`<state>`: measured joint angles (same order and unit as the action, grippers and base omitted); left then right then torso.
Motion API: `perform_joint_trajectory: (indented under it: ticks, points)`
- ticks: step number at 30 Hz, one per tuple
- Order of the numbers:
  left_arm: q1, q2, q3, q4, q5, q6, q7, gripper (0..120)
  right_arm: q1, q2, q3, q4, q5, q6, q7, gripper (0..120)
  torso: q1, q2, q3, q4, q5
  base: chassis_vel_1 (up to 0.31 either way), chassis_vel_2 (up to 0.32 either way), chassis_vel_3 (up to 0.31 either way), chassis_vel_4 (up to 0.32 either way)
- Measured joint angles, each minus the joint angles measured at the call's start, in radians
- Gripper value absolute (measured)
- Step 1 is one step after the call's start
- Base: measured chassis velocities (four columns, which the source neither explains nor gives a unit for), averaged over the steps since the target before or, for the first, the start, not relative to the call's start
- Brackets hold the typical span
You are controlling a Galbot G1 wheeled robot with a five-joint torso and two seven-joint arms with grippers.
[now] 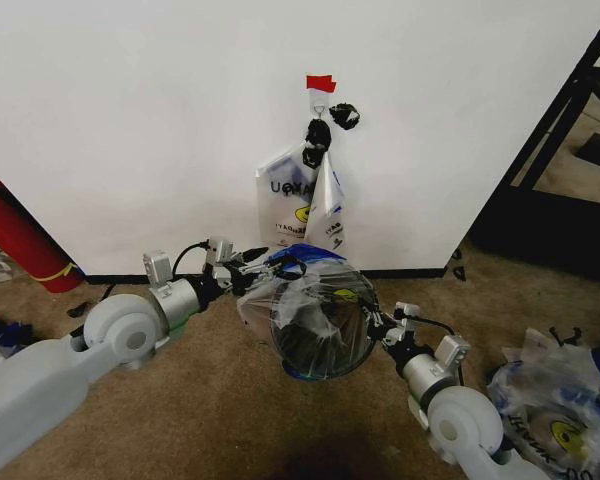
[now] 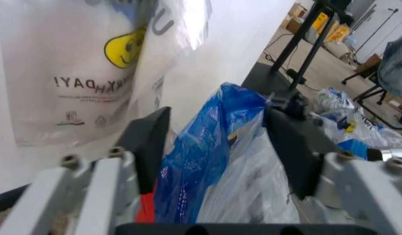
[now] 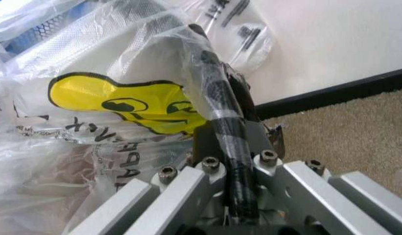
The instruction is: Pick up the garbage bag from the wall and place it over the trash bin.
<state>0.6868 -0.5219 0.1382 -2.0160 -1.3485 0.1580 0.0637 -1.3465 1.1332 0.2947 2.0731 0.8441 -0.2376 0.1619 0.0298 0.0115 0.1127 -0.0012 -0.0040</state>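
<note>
The garbage bag [image 1: 325, 295], see-through with a yellow logo and blue handles, is draped over the small black trash bin [image 1: 277, 342] held above the carpet in front of the wall [image 1: 130, 120]. My left gripper [image 1: 248, 274] is at the bin's far-left side, open, and the bag's blue handle [image 2: 207, 147] lies loose between its fingers [image 2: 148, 142]. At the bin's right rim, my right gripper [image 1: 377, 325] is shut, pinching the bag film [image 3: 122, 112] against the black rim [image 3: 217, 117].
More printed bags [image 1: 298, 205] hang from a hook [image 1: 320, 93] under red tape [image 1: 320, 81], beside black knotted lumps [image 1: 320, 135]. A red cylinder [image 1: 15, 240] stands at left. A heap of bags [image 1: 555, 405] lies at right, near a black rack [image 1: 565, 120].
</note>
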Motion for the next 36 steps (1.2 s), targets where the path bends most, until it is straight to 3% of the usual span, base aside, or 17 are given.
perform_joint_trajectory:
  ticks: [5, 15, 24, 36]
  points:
    - [-0.010, -0.003, 0.020, 0.013, 0.008, 0.000, 0.010, 32, 0.000, -0.002, 0.001, 0.003, 0.006, -0.003, 0.005, 0, 0.000, 0.000, 0.000, 0.0000, 0.0000, 0.000, 0.000, 0.000, 0.000]
    - [-0.027, -0.014, 0.042, 0.026, 0.019, -0.005, 0.008, 0, 0.005, -0.001, 0.001, 0.003, 0.016, -0.006, 0.012, 0, 0.000, 0.000, 0.000, 0.0000, 0.0000, 0.000, 0.000, 0.000, 0.000]
    - [-0.086, -0.044, 0.102, 0.048, 0.016, -0.010, -0.025, 0, 0.002, -0.001, 0.001, 0.005, 0.021, -0.007, 0.011, 0, 0.000, 0.000, 0.000, 0.0001, 0.0001, 0.000, 0.000, 0.000, 0.000]
    - [-0.171, -0.091, 0.189, 0.194, 0.033, -0.015, -0.035, 0, -0.004, -0.020, 0.006, 0.010, 0.042, 0.008, -0.022, 0, 0.000, 0.000, 0.000, 0.0001, 0.0001, 0.000, 0.000, 0.000, 0.000]
